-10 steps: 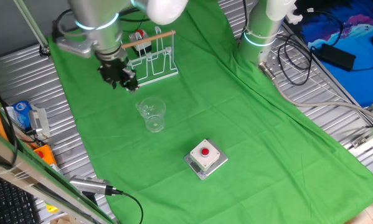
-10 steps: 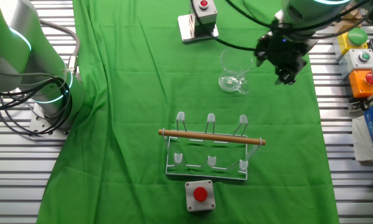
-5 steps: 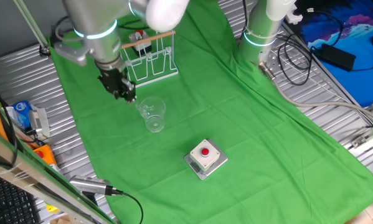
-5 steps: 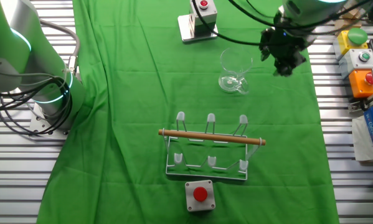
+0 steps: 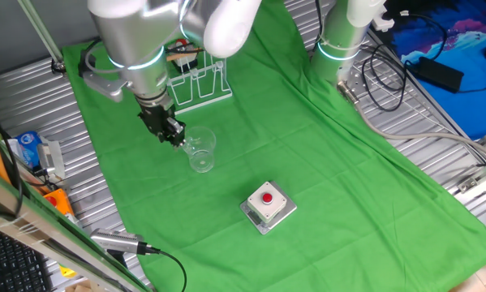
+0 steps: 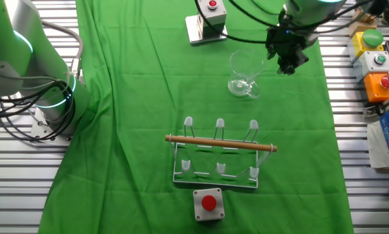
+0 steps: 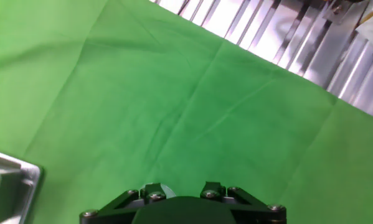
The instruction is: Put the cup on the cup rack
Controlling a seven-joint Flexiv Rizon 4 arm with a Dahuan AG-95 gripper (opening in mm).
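Setting: robotics lab test bench. Counter (image 5: 437,154) is ribbed aluminium profile, draped with a green cloth (image 5: 307,162) as backdrop. Second robot arm base (image 6: 32,71) with a glowing ring is bolted at the counter edge, loose black cables (image 6: 12,117) trailing around it. Red-button boxes (image 5: 268,205) sit on the cloth. Control box with coloured push buttons (image 6: 379,62) at one side. Keyboard (image 5: 15,259) and power adapter (image 5: 437,73) lie at the margins.
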